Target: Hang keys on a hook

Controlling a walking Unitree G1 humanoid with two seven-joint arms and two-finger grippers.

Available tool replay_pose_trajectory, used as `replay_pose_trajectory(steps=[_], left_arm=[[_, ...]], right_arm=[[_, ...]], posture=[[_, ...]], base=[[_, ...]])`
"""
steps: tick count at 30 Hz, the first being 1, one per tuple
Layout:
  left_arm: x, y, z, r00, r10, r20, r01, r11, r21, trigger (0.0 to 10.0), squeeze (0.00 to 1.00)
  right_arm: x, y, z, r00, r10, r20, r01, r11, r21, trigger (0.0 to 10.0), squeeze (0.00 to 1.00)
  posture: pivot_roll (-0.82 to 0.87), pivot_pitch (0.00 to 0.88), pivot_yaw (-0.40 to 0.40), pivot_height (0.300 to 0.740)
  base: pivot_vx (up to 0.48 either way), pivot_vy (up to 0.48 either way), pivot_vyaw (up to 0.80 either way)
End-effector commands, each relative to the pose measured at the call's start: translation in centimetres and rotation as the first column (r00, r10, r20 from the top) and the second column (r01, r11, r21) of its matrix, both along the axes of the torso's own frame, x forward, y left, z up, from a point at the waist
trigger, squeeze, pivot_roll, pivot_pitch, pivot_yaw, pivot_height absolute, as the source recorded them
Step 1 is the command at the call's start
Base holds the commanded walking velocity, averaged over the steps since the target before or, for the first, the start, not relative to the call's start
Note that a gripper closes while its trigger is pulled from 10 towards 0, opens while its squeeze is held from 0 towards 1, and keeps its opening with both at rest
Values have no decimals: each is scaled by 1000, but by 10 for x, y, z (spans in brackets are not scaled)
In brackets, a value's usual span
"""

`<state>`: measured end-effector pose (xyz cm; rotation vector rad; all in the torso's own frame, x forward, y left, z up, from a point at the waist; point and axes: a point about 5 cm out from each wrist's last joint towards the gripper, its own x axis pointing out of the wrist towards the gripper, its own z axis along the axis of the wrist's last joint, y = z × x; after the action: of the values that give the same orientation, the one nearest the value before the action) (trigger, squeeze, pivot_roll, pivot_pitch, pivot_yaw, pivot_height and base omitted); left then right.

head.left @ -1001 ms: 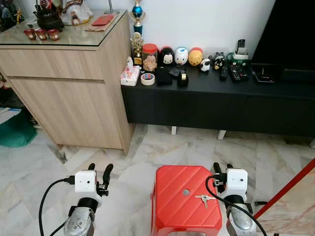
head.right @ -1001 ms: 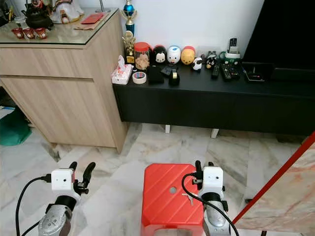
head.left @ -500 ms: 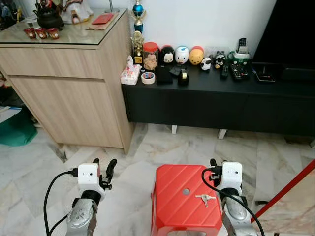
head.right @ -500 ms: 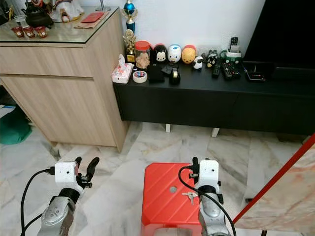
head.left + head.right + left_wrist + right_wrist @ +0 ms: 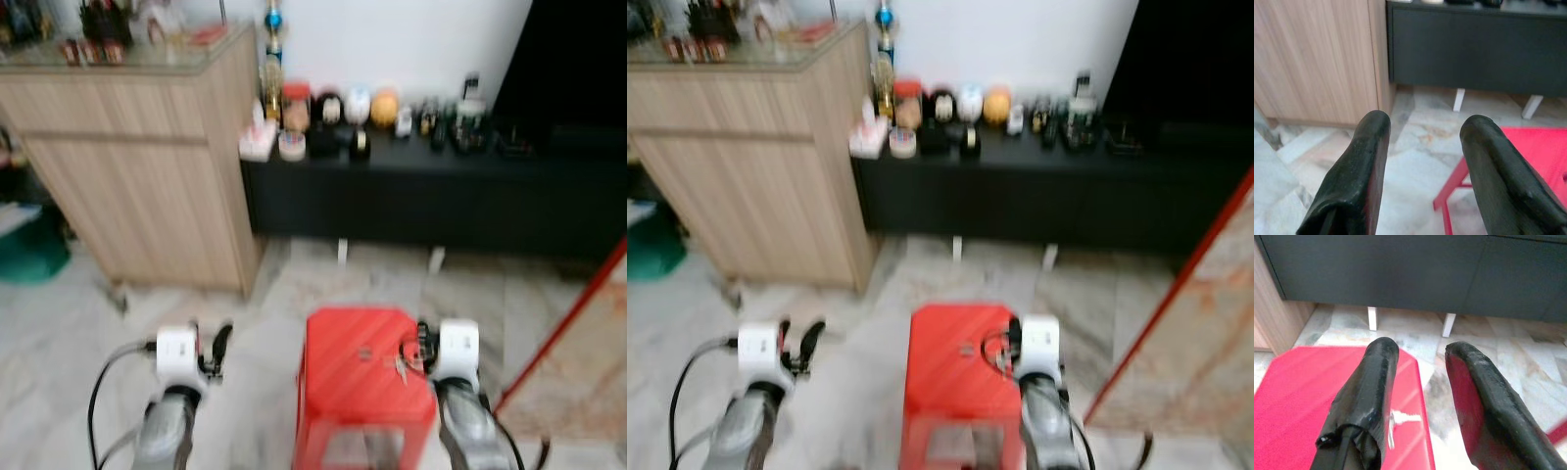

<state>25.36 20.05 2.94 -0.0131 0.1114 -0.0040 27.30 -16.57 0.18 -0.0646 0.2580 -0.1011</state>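
Head views now motion-blurred, so we read a camera shift. Our right gripper (image 5: 419,338) sits closer in over the red stool (image 5: 353,377), by the keys (image 5: 400,365); left gripper (image 5: 206,343) has moved too.

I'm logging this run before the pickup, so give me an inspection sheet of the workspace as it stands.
Surface: red stool on marble floor.
Job's things: keys lie on the stool's right side; hook: nothing seen.
Clutter: small figurines and remotes, blurred, along the black TV console.
Grippers: left gripper open over the floor beside the stool; right gripper open, at the stool's right edge near the keys.
Cables: black cable loops from the left wrist.
Surroundings: wooden cabinet, white wall.
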Motion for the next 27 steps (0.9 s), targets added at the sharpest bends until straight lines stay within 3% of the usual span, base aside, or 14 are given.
replay_pose_trajectory(steps=[1,19,27], left_arm=[[2,-1,4,1000,-2,9,2,1000,-9,10000,0],[5,-8,2,1000,-24,-5,24,1000,-13,10000,0],[5,-12,0,999,-37,-15,37,999,-12,10000,0]], right_arm=[[4,1,2,1000,2,1,-2,1000,6,10000,0],[7,4,1,999,6,-35,-6,1000,14,10000,0],[7,2,3,1000,1,-7,-1,1000,7,10000,0]], posture=[[16,11,-19,645],[17,25,-16,645],[16,26,-14,631]], base=[[0,0,0],[0,0,0],[0,0,0]])
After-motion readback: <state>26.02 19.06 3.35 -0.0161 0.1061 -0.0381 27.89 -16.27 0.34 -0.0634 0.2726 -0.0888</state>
